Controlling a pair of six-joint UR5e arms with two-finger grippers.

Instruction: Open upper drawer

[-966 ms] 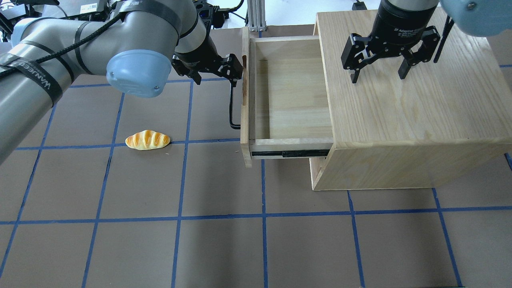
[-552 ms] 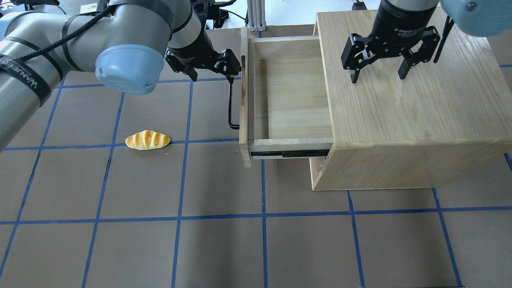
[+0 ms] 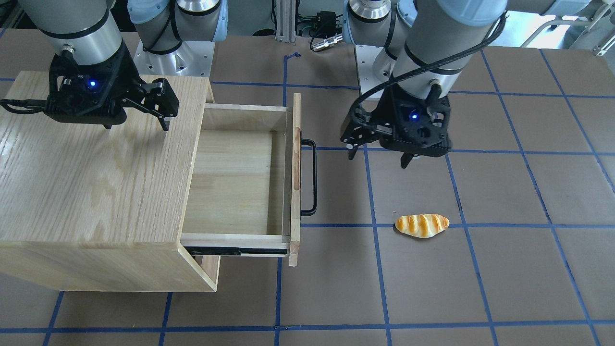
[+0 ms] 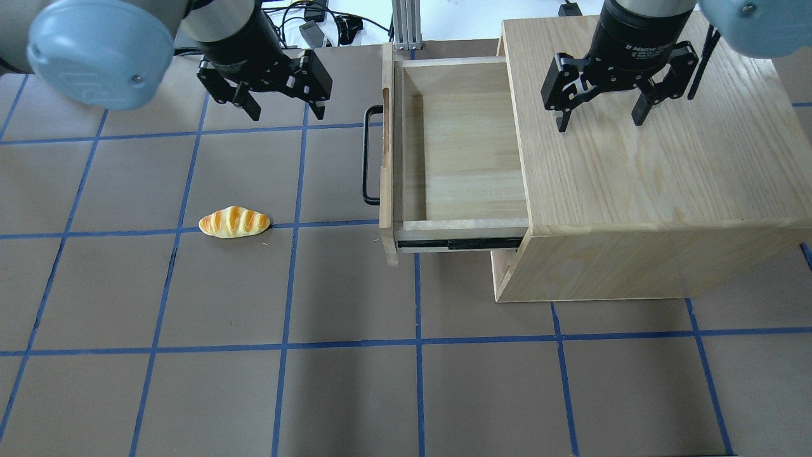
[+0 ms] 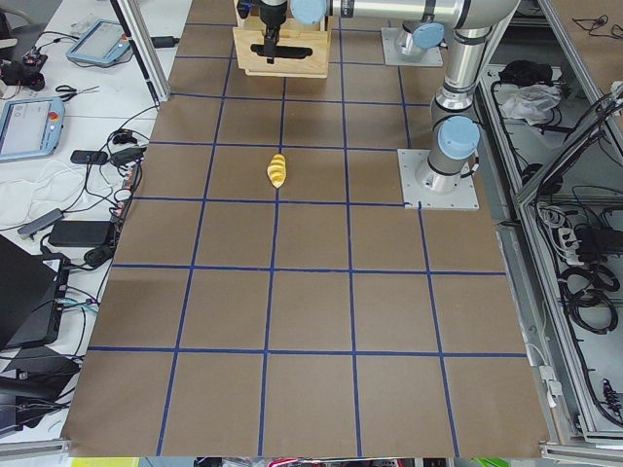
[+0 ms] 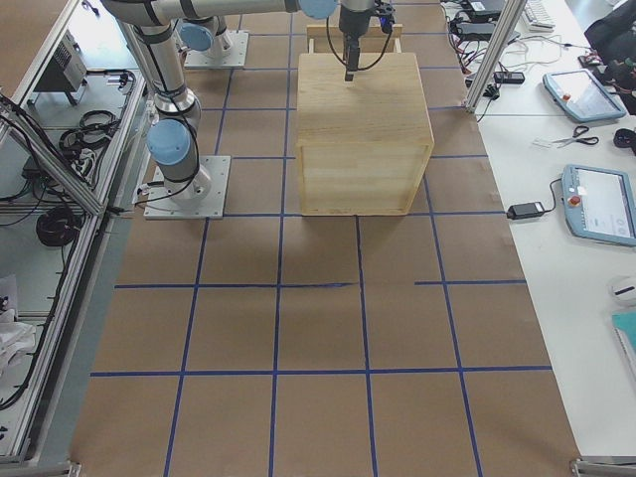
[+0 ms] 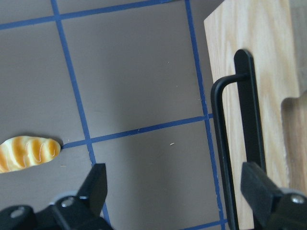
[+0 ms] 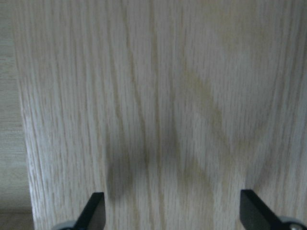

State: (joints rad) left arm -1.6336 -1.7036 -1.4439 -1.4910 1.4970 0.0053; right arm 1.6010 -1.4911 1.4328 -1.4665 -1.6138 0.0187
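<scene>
Upper drawer (image 4: 463, 158) standing pulled out of cabinet (image 4: 666, 165), handle (image 4: 366, 155) facing L pincer (image 4: 285, 114). L pincer hovering spread, empty, near but apart from handle. R pincer (image 4: 600, 124) hanging spread over cabinet top. Bread roll (image 4: 234, 222) lying on surface (image 4: 190, 393).

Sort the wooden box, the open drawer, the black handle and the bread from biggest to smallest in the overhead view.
Largest: the cabinet.
Next: the upper drawer.
Last, too close to rank: the black handle is longer, the bread roll fatter.
</scene>
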